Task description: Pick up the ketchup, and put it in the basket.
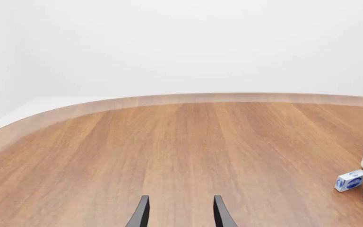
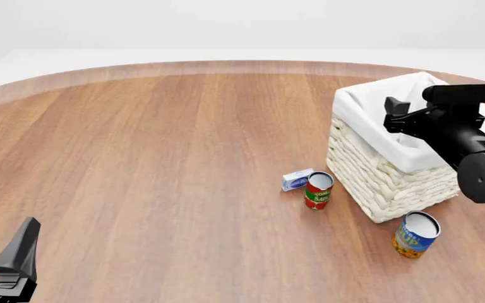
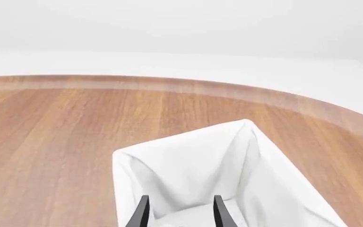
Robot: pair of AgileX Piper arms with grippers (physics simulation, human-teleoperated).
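No sight of the ketchup in any view: not on the open tabletop [image 2: 184,158] around the basket [image 2: 377,183], not between either pair of fingers. Possibly lying down inside the basket, under the fold of white cloth or hidden behind the right arm; cannot tell from these views.

Right end effector [image 2: 396,117] hanging directly over the basket's mouth, fingers parted at a middling gap with nothing between them; seen from the right wrist [image 3: 180,208] looking down into the cloth lining [image 3: 188,156], where only white folds show. Left end effector [image 2: 19,252] well away from the basket, low over bare wood, likewise parted and empty in the left wrist view [image 1: 180,210].

Just beside the basket's near-left wall: a red-and-green can [image 2: 318,190] standing upright and a small white-and-blue box [image 2: 297,180] touching or nearly touching it. Near the basket's front corner: a blue-and-yellow can [image 2: 415,235], upright. None of these to be mistaken for the bottle.

As a judgement on handling: likely light, rigid enough not to crush, with smooth sides that could slip. Best taken across the body around the label, below the cap, squarely from the side or from above if upright; worth avoiding the narrow cap, where it could pivot. Basket walls soft and woven, so little risk from a low drop.
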